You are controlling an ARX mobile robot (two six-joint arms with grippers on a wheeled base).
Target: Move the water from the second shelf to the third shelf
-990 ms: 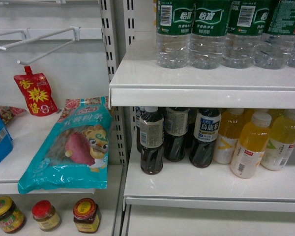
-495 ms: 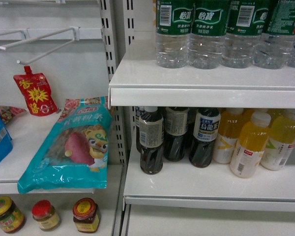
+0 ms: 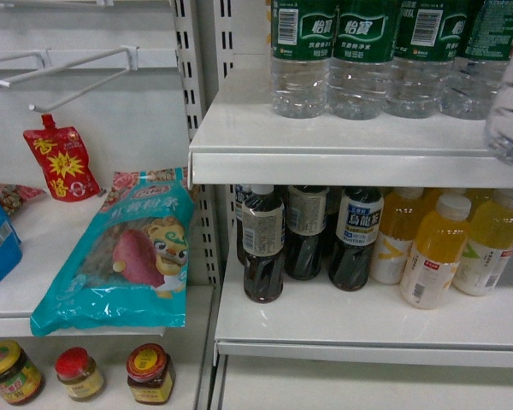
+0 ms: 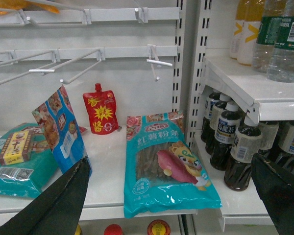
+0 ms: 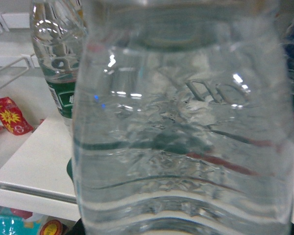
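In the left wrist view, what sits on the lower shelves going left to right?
Teal packet with a yellow box → blue snack bag → red spout pouch → teal sweet-potato noodle bag → dark drink bottles.

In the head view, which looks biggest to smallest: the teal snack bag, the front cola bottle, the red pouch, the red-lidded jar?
1. Teal snack bag
2. Front cola bottle
3. Red pouch
4. Red-lidded jar

The pouch stands farther back, so its rank against the bottle is unsure.
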